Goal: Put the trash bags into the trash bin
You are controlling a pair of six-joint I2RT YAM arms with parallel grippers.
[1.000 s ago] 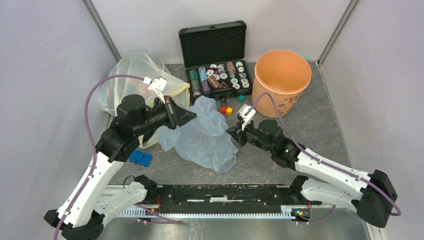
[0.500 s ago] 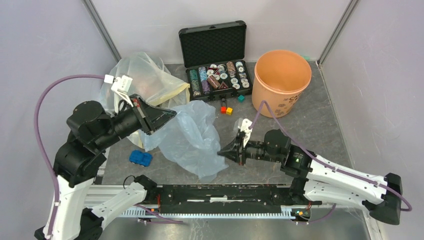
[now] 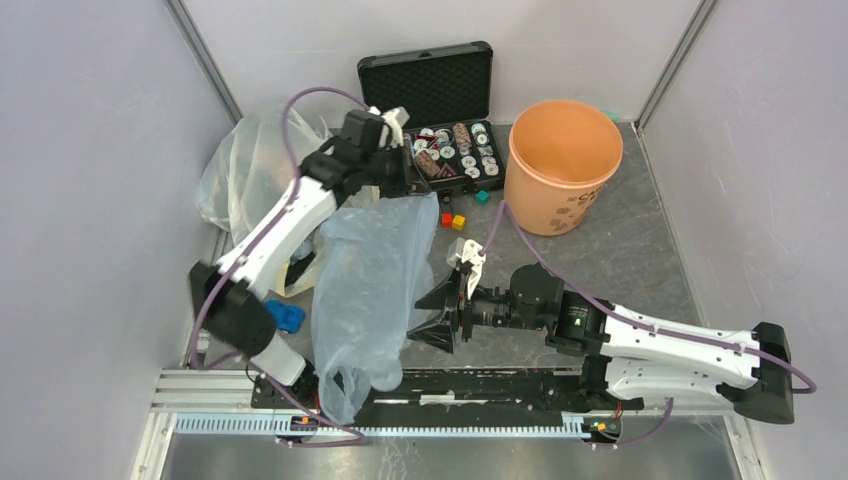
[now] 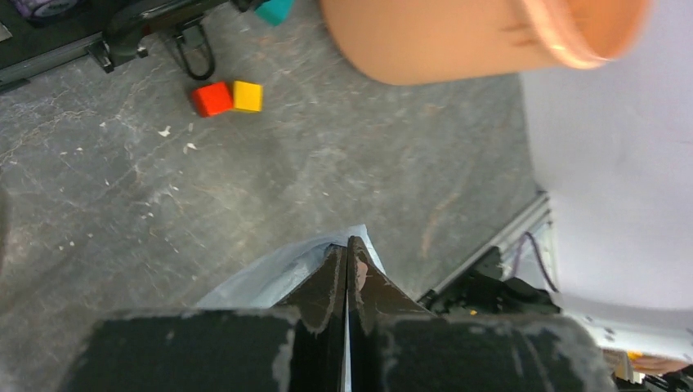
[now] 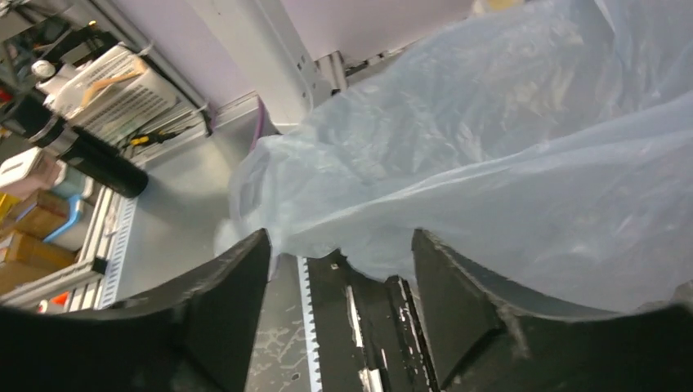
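While the trash bag [image 3: 365, 290] hangs from twelve o'clock down to six, the trash bin [image 3: 565, 165] stands apart at two o'clock. Left fingers [image 4: 331, 286] clamp the bag's top edge; right fingers [image 5: 221, 302] gape beside it. Seemingly mid-carry; the next move calls for closing the right fingers on the bag again.

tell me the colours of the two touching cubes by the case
A red cube and a yellow cube, clearest in the left wrist view.

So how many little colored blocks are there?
3. The red block and yellow block sit side by side in front of the black case; the teal block lies nearer the orange bucket. More could hide under the blue bag.
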